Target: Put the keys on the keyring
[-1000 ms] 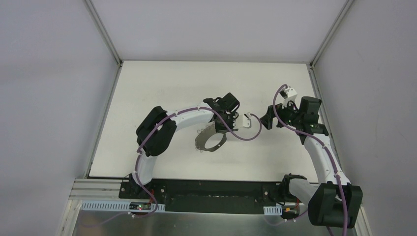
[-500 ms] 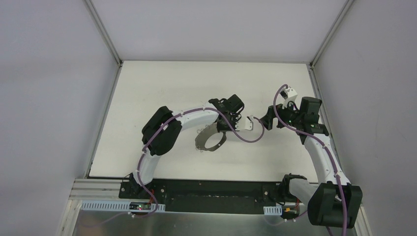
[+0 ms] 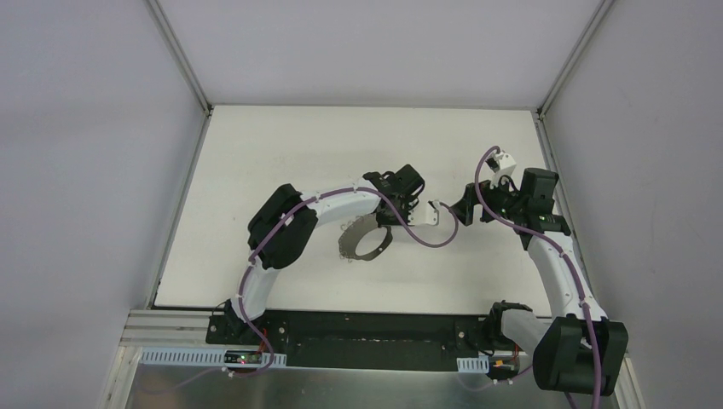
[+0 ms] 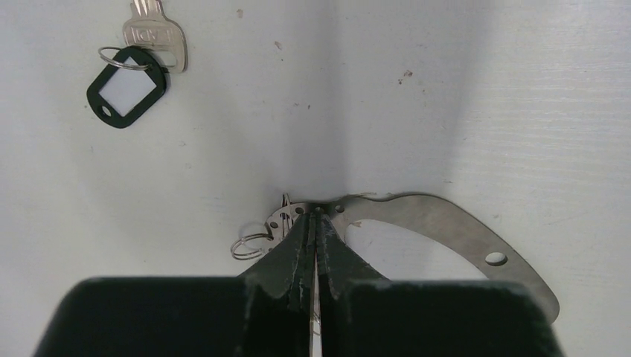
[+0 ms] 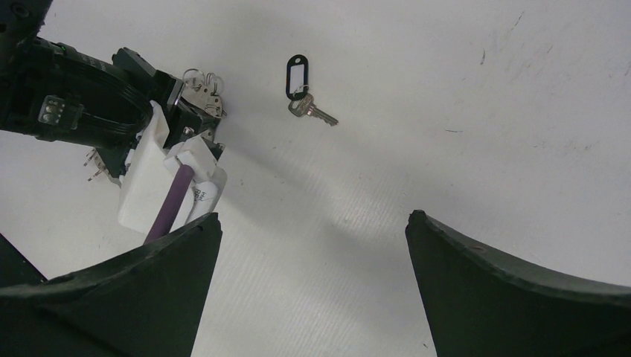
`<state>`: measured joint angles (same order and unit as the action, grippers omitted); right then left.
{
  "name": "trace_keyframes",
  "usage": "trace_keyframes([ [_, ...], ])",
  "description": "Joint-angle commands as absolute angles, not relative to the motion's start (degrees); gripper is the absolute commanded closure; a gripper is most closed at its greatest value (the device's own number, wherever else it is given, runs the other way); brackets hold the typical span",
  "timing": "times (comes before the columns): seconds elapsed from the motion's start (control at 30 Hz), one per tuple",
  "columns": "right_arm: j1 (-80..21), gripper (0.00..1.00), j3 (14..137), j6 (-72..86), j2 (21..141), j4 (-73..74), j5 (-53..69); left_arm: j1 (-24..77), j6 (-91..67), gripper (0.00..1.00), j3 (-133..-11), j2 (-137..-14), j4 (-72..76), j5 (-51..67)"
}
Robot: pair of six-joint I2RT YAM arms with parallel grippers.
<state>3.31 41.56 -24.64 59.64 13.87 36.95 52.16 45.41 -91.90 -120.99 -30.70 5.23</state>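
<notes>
The keyring (image 4: 446, 223) is a flat grey metal loop with small holes and thin split rings (image 4: 249, 245) at its rim. My left gripper (image 4: 316, 212) is shut on that rim, the thin metal pinched between the fingers. From above, the keyring (image 3: 365, 247) lies below the left wrist. The key (image 4: 152, 33), silvery with a black-framed tag (image 4: 126, 88), lies flat and apart from the loop. In the right wrist view the key (image 5: 312, 110) lies beyond my right gripper (image 5: 312, 216), which hangs open with nothing between its fingers. I cannot make the key out from above.
The left arm's white camera mount and purple cable (image 5: 167, 197) sit close to the right gripper's left finger. The right gripper (image 3: 463, 204) faces the left wrist (image 3: 401, 183) mid-table. Grey walls ring the white table (image 3: 281, 153).
The left jaws have closed onto the keyring's rim, and the left arm has edged slightly right. The right arm has stayed where it was, still open.
</notes>
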Motion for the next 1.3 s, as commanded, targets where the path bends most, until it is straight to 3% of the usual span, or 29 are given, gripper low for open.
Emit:
trace_keyframes([
  [0.0,3.9,0.02,44.4,-24.9,59.8,13.5,39.1,52.4,44.0,1.00,-92.9,-119.1,-29.7,4.1],
  [0.3,3.9,0.02,44.6,-24.2,58.5,13.4,40.3,49.5,36.9,1.00,-90.5,-109.5,-29.2,13.4],
  [0.47,3.9,0.02,44.5,-24.2,58.1,13.4,40.5,49.2,38.6,0.99,-92.9,-111.3,-32.0,13.7],
  [0.7,3.9,0.02,44.2,-24.6,57.6,13.5,40.9,49.4,41.9,0.67,-100.1,-119.5,-38.7,10.9],
  [0.87,3.9,0.02,44.2,-24.8,58.0,13.5,41.2,50.2,42.6,0.54,-102.1,-122.1,-39.5,8.7],
  [1.07,3.9,0.02,44.2,-25.1,58.4,13.7,41.3,50.6,43.9,0.55,-105.1,-125.6,-41.4,5.2],
  [1.27,3.9,0.02,44.2,-25.1,58.5,13.9,41.1,50.9,45.6,0.70,-105.7,-127.4,-41.6,3.4],
])
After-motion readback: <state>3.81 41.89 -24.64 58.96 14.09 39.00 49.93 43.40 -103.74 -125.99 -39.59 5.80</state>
